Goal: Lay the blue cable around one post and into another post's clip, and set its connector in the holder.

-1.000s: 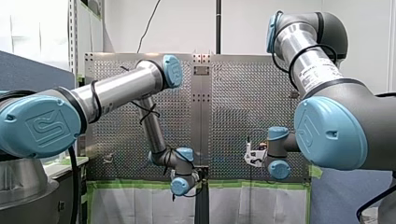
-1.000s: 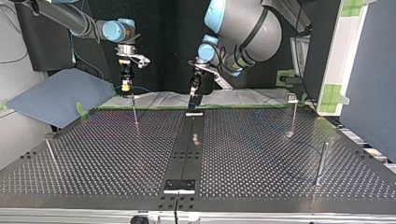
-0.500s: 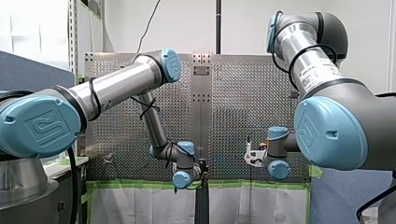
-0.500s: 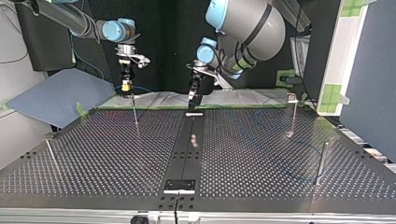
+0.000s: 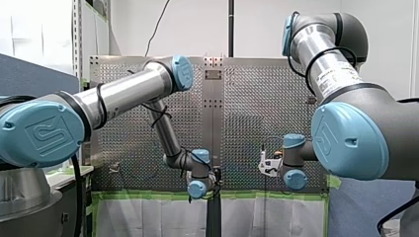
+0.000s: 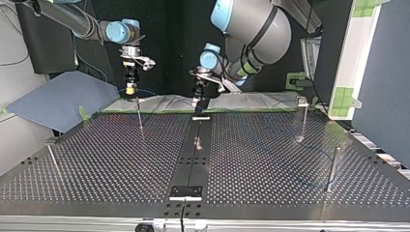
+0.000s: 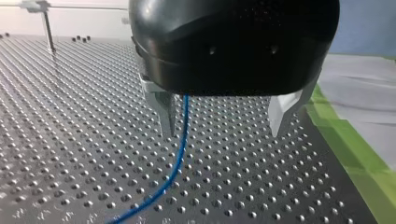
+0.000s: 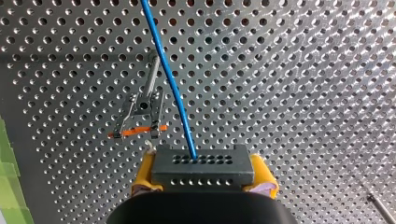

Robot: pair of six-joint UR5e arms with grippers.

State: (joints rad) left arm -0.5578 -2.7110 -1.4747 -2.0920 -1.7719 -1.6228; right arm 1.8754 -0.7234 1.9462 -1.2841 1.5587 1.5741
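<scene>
**Right claw grasps connector; left claw released beside cable**

Right wrist view: my right claw (image 8: 203,179), with yellow pads, is clenched on the dark connector (image 8: 203,163). The blue cable (image 8: 170,84) leaves the connector's face and runs ahead, passing just beside a clip post (image 8: 142,105) that carries an orange band. I cannot tell whether cable and post touch.

Left wrist view: my left claw (image 7: 222,133) stands released, its 2 metal fingers well apart above the table (image 7: 70,140). The cable hangs between them, just beside 1 finger, then trails off over the perforated plate. The green-taped edge (image 7: 355,154) of the table lies near the other finger.

Top view: the right claw hangs at upper left, just above the clip post. The left claw is at upper centre, near the table's far edge. A far-right post (image 6: 303,118), a near-right post (image 6: 331,169) and a left-edge post (image 6: 53,162) stand toward the sides, and open perforated plate spreads between them across the lower frame.
</scene>
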